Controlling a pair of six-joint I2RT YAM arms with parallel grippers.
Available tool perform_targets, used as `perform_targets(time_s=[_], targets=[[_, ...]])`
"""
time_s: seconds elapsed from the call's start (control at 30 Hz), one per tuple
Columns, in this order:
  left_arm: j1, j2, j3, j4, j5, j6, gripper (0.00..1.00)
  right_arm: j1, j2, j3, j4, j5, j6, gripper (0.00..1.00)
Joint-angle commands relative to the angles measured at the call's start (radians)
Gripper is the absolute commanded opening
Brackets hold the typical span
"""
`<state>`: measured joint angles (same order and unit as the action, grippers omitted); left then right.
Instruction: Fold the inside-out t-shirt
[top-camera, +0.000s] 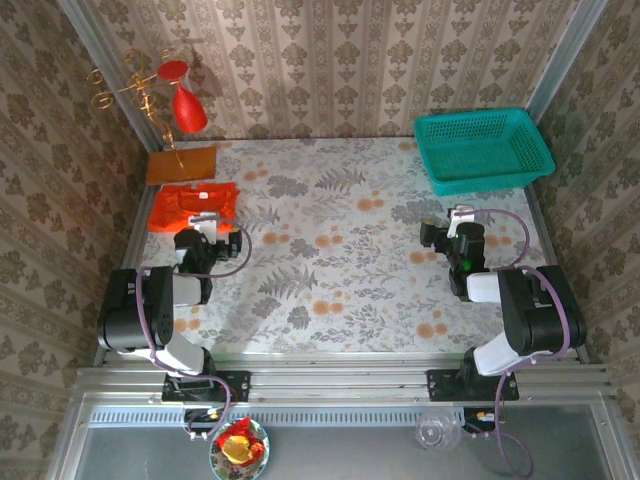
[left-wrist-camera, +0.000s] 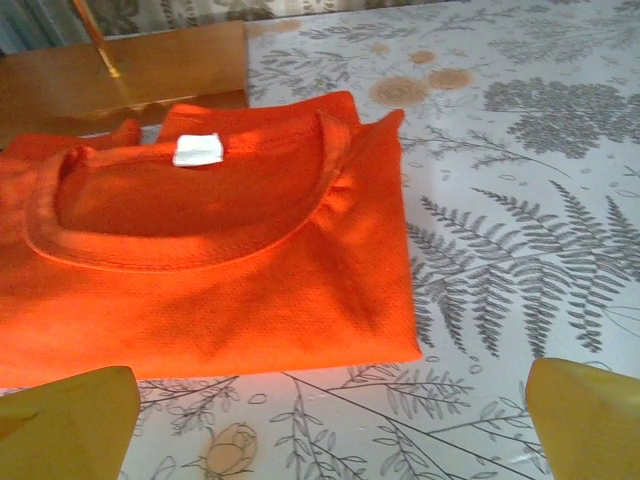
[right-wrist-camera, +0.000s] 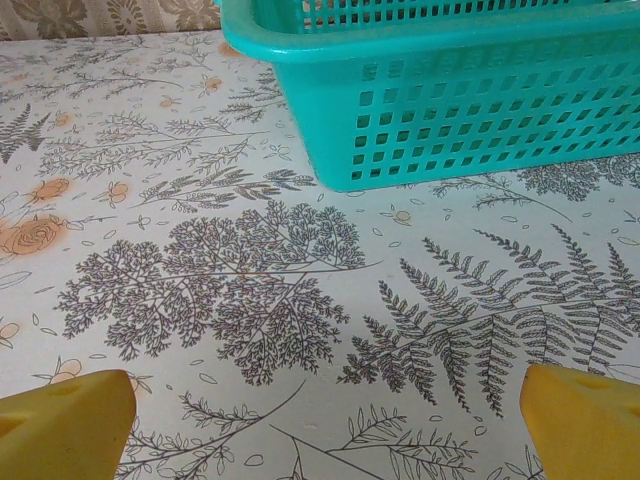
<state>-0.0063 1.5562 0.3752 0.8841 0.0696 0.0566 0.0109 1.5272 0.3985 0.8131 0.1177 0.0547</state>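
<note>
Appears finished, or nearly: inside-out t-shirt (left-wrist-camera: 200, 260) folded compactly near the far left corner of the table (top-camera: 340, 270). Left gripper (left-wrist-camera: 325, 430) and right gripper (right-wrist-camera: 325, 430) with jaws wide apart, empty. Next, probably only tidying loose edges.

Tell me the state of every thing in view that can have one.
Bright orange-red cloth t-shirt: folded, lying flat on the table, white neck label showing.
Teal plastic mesh basket: upright, empty.
Left tool: open, holding nothing.
Right tool: open, holding nothing.
</note>
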Motion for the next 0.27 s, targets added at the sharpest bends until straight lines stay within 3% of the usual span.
perform_targets(time_s=[0.0,0.23], targets=[[-0.007,0.000,0.014,0.040,-0.046,0.022,1.00,0.006,0.001,0.008,0.042,-0.013,-0.010,1.00],[-0.007,-0.001,0.013,0.039,-0.047,0.022,1.00,0.006,-0.001,0.006,0.043,-0.015,-0.010,1.00]])
